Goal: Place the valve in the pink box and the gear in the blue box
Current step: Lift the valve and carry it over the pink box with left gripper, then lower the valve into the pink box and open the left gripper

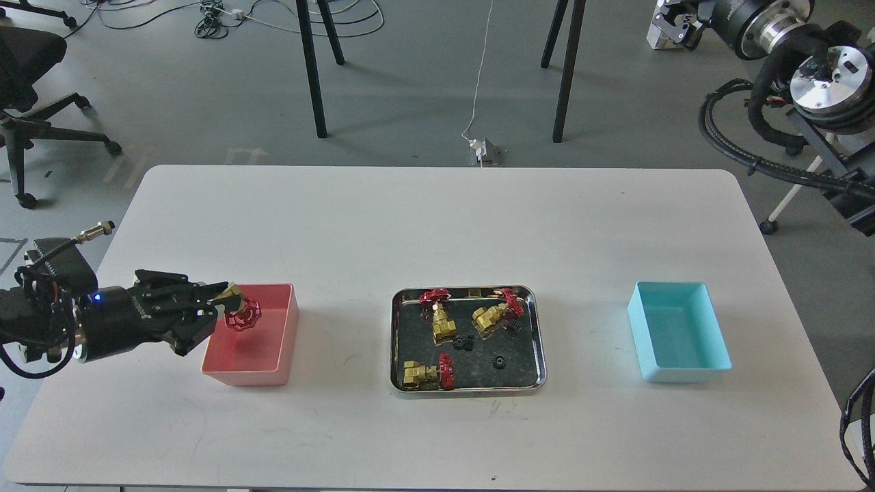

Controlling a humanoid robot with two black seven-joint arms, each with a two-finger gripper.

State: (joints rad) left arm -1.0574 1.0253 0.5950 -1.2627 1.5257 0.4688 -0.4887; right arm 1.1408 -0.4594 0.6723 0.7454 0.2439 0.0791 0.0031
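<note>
Your left fingers clamp the valve by its brass body, handwheel hanging past the tips over the pink box, so opening drops it in. Right fingers: can't tell, raised well off the desk.

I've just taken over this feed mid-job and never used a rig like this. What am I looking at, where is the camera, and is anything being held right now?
There is one picture, taken from the robot's own head, looking down at a white table. The black arm coming in from the left ends in the left gripper, which is shut on a brass valve with a red handwheel, held over the pink box. In the middle sits a steel tray with three more valves and a few small black gears. The blue box on the right looks empty. The right arm is raised off the table at the top right; its gripper is too small to read.
</note>
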